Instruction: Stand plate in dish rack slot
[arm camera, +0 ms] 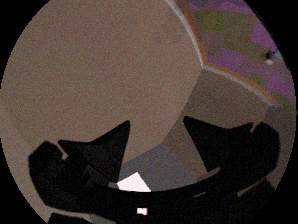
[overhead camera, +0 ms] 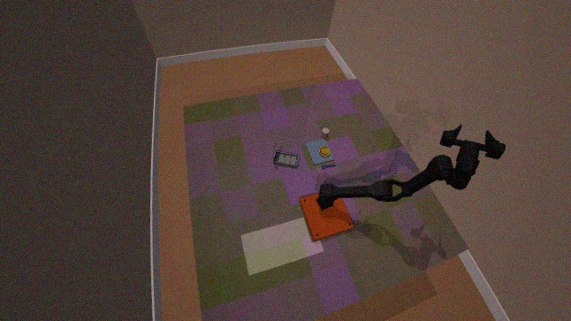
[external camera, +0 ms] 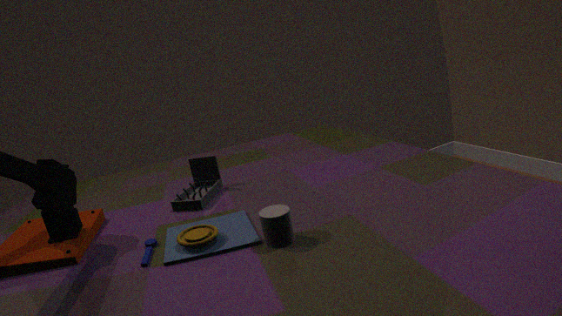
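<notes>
Hand (overhead camera: 473, 142) spread wide, empty, raised far out at 3 o'clock. Plate (overhead camera: 324, 151) lies flat on blue mat (overhead camera: 315, 153); rack (overhead camera: 285, 158) at its 9 o'clock, unfilled. Nothing done yet.

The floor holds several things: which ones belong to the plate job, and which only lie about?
For the job:
- yellow plate
- dish rack
- hand, open and empty

Lying about:
- grey cylinder
- small blue tool
- blue mat under the plate
</notes>
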Robot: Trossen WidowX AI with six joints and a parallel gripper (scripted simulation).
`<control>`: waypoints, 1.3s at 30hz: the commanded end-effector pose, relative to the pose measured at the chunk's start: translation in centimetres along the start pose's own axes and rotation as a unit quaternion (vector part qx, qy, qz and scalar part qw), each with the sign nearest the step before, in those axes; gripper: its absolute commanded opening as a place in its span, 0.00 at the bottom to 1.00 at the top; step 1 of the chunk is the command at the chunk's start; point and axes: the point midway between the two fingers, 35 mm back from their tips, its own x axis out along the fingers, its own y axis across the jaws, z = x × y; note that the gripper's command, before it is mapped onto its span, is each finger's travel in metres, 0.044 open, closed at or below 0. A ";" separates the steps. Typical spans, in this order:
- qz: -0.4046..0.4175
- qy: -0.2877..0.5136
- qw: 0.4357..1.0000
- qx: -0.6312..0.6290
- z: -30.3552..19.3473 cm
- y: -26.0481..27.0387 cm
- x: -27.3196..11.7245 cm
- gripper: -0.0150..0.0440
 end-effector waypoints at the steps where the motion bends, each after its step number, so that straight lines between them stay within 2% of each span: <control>1: 0.000 0.000 1.000 -0.001 0.0 0.0 0.0 0.93; 18: 0.072 0.036 0.991 -0.104 -6.2 -0.1 -3.1 0.93; 30: 0.149 0.074 0.947 -0.275 -14.4 -2.4 -7.3 0.93; 39: 0.184 0.097 0.927 -0.312 -17.4 -4.4 -8.4 0.93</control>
